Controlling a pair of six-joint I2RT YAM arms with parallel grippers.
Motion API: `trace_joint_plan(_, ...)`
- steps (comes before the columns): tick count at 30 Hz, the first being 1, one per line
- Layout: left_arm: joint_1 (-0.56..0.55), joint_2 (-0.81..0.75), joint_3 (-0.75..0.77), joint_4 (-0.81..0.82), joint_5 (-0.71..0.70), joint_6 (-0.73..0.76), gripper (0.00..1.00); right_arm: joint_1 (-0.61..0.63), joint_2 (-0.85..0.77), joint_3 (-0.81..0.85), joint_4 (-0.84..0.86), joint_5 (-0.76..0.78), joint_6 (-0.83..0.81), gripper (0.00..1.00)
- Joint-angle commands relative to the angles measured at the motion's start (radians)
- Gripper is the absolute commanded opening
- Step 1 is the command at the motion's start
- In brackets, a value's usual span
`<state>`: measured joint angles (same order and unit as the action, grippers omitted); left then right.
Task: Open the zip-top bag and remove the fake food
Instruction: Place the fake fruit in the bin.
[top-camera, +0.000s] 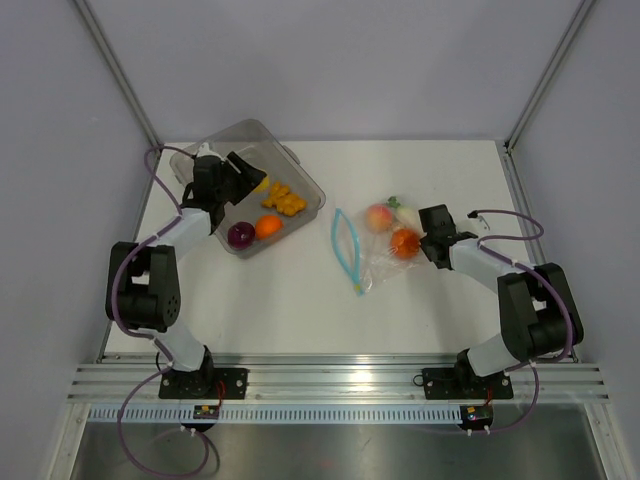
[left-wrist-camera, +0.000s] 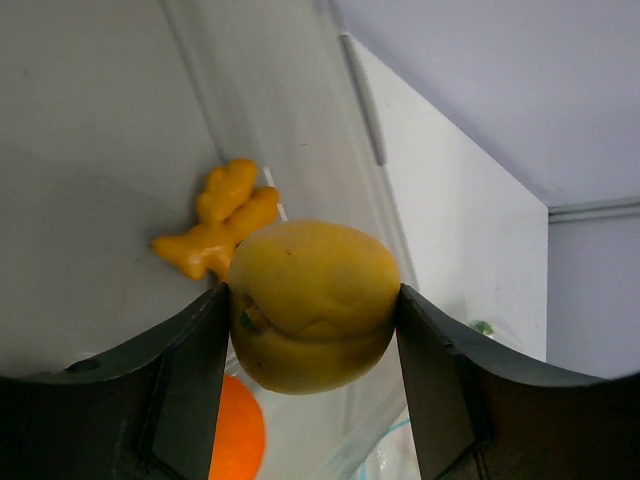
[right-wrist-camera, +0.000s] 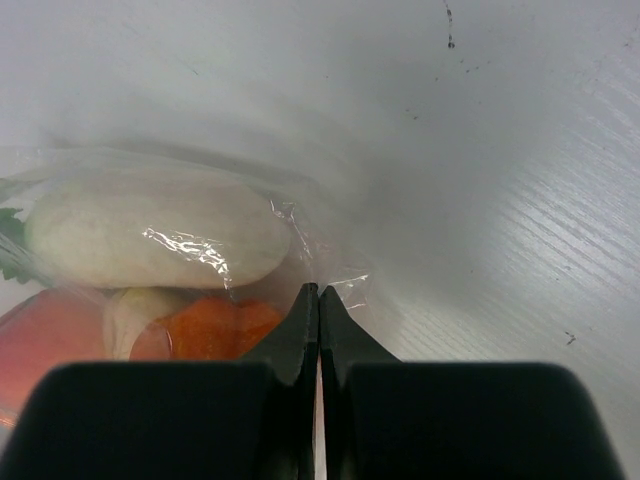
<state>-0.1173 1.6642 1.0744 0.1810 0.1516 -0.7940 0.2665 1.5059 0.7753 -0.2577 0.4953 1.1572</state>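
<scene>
The left arm (top-camera: 150, 285) was folded sharply at the elbow and extended toward the far left, with the wrist turned inward. The left gripper (top-camera: 243, 175) was clamped on a yellow piece of fake food (left-wrist-camera: 312, 305), which was held between both fingers (left-wrist-camera: 190, 380). The right arm (top-camera: 520, 300) was bent low and stretched leftward. The right gripper (top-camera: 428, 240) was pressed closed, its fingertips (right-wrist-camera: 305, 320) pinched on a corner of the zip-top bag (right-wrist-camera: 335, 283).

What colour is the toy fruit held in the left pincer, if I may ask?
Yellow: the toy fruit shows best in the left wrist view.
</scene>
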Motion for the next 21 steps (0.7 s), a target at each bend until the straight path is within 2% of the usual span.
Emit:
trace_joint_plan(1,0.048,0.003,0.055,-0.028,0.043,-0.031,0.54,-0.004,0.010,0.032,0.021,0.019,-0.011,0.00)
trace_joint_plan(5,0.108,0.006,0.079,-0.089,0.036,-0.007,0.56,-0.004,0.014,0.033,0.025,0.017,-0.013,0.00)
trace_joint_plan(11,0.117,0.003,0.145,-0.221,-0.018,0.093,0.61,-0.004,0.007,0.033,0.017,0.019,-0.013,0.00)
trace_joint_plan(21,0.148,0.035,0.142,-0.239,-0.040,0.139,0.62,-0.006,0.007,0.032,0.023,0.014,-0.017,0.00)
